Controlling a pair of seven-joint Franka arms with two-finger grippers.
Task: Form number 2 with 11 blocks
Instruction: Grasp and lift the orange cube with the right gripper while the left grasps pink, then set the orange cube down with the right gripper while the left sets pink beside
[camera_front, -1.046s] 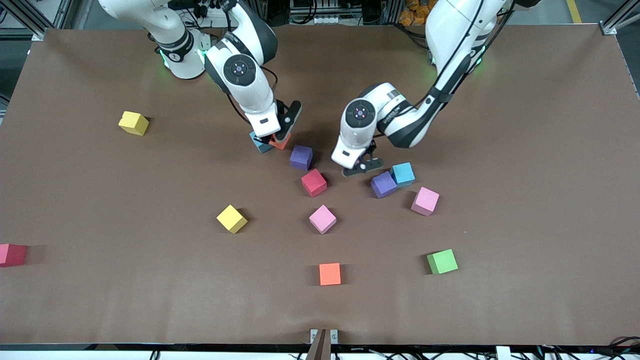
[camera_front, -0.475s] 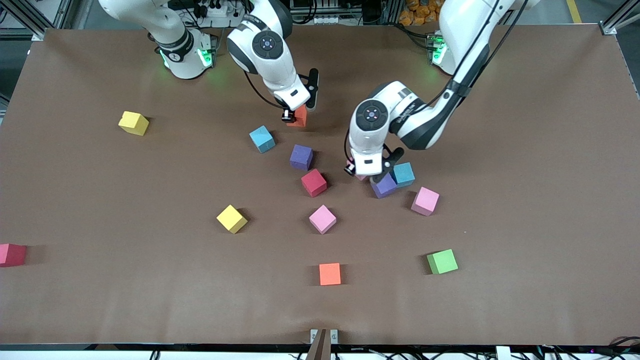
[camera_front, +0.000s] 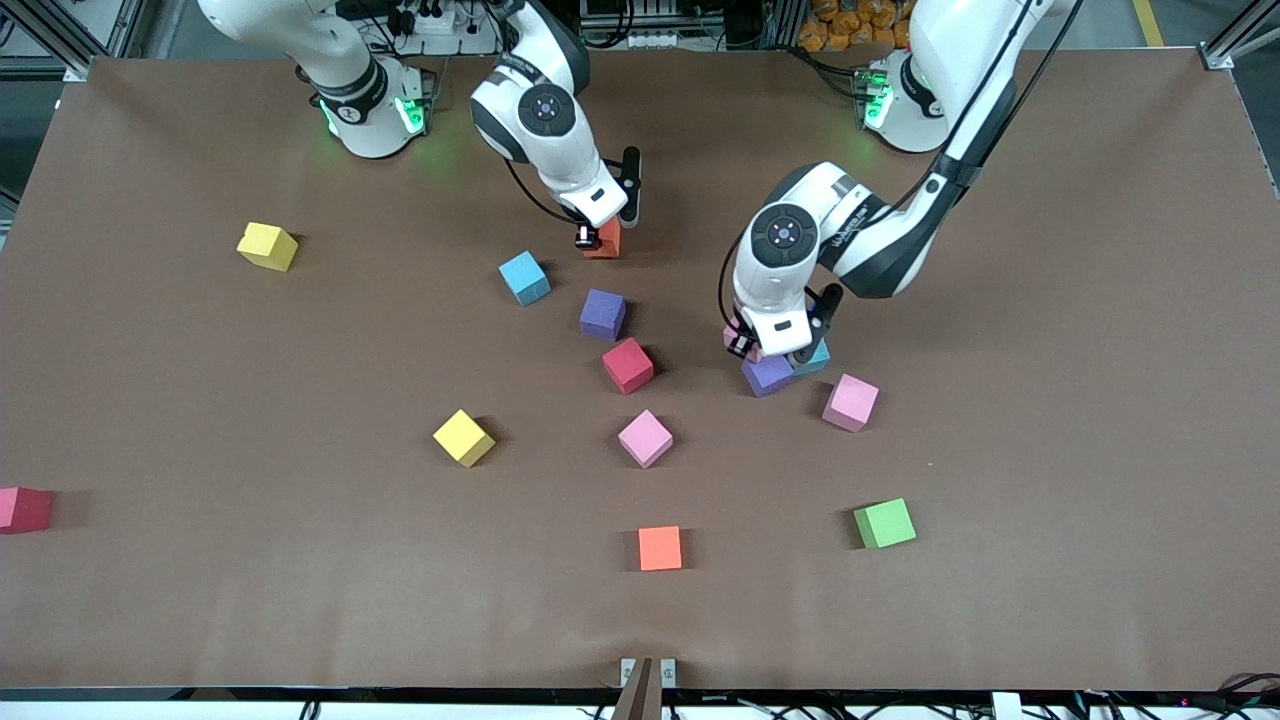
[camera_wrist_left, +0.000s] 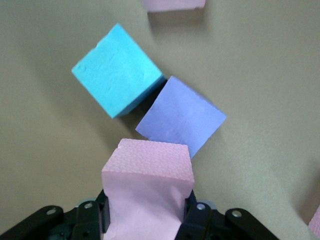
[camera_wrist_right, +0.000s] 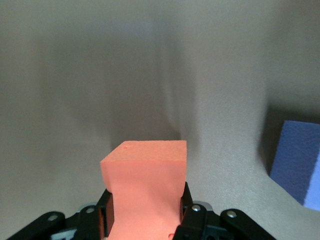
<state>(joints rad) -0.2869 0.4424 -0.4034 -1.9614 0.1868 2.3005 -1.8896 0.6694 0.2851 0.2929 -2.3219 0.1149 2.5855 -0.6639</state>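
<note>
You had the left gripper (camera_wrist_left: 147, 220) pinching a pink matte cube (camera_wrist_left: 148, 192) over the touching purple cube (camera_wrist_left: 181, 116) and light blue cube (camera_wrist_left: 118, 69) mid-table, and the right gripper (camera_wrist_right: 145, 217) pinching an orange matte cube (camera_wrist_right: 145, 187) toward the table's robot-side edge, so each needed lowering square and flush, as I judged it

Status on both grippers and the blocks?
Left gripper shut on pink block, over purple block. Right gripper shut on orange block. No digit formed. Nothing blocking.
</note>
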